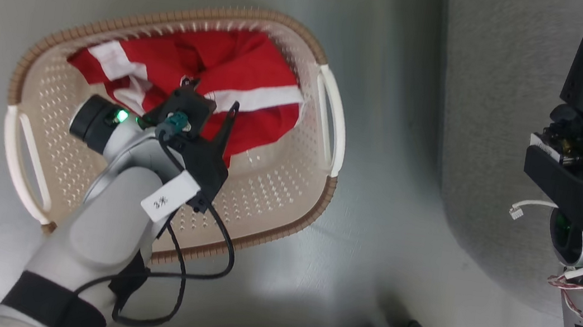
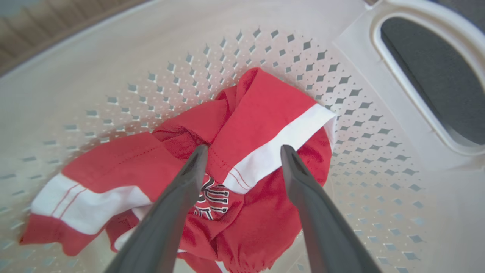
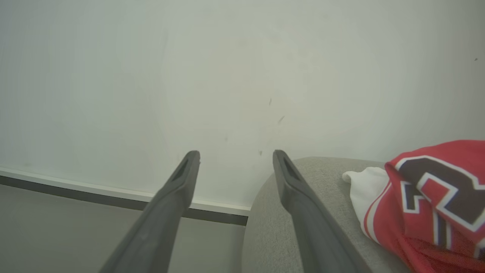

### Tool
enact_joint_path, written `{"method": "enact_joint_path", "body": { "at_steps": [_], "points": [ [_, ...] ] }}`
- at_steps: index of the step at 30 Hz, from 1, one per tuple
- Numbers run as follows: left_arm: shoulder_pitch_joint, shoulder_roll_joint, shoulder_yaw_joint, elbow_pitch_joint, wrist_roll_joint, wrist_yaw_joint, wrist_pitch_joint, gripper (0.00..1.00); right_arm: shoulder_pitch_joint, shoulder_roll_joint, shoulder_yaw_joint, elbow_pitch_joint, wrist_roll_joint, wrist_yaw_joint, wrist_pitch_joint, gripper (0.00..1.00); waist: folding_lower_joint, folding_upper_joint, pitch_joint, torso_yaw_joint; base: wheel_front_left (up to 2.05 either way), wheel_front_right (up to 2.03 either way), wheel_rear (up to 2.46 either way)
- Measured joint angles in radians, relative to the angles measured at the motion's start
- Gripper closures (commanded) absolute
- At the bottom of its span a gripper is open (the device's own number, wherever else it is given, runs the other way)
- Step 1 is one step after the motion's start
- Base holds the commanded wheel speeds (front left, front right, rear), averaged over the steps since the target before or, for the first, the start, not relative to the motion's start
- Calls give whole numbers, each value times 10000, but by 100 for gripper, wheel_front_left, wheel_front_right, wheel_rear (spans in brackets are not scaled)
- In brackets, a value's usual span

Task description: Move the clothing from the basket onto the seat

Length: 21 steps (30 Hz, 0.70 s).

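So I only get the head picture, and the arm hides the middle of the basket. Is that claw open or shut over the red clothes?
Observer: Open. In the left wrist view the left gripper has its fingers spread, with a white-edged fold of the clothing between the tips, inside the basket. I cannot tell whether they touch it.
Operator: Is anything on the sofa yet?
Observer: Yes. The right wrist view shows a red garment with a dark number outlined in white, lying on the grey seat.
Operator: And the other claw?
Observer: The right gripper is open and holds nothing. It points toward a pale wall, beside that garment.
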Motion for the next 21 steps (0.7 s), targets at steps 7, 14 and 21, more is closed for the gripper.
{"method": "enact_joint_path", "body": {
  "at_steps": [7, 14, 21],
  "points": [
    [-463, -29, -90, 531, 29, -86, -234, 0, -210, 134, -13, 44, -153, 0, 0, 0, 1, 0, 824, 3, 0, 0, 0],
    [-909, -65, -150, 1039, 109, -84, -541, 0, -314, 247, 54, 63, -290, 0, 0, 0, 1, 0, 1199, -6, 0, 0, 0],
    [-1261, -142, -301, 1544, 219, -151, -721, 0, -301, 305, 132, 77, -387, 0, -2, 0, -1, 0, 1221, -89, 0, 0, 0]
  ]
}}
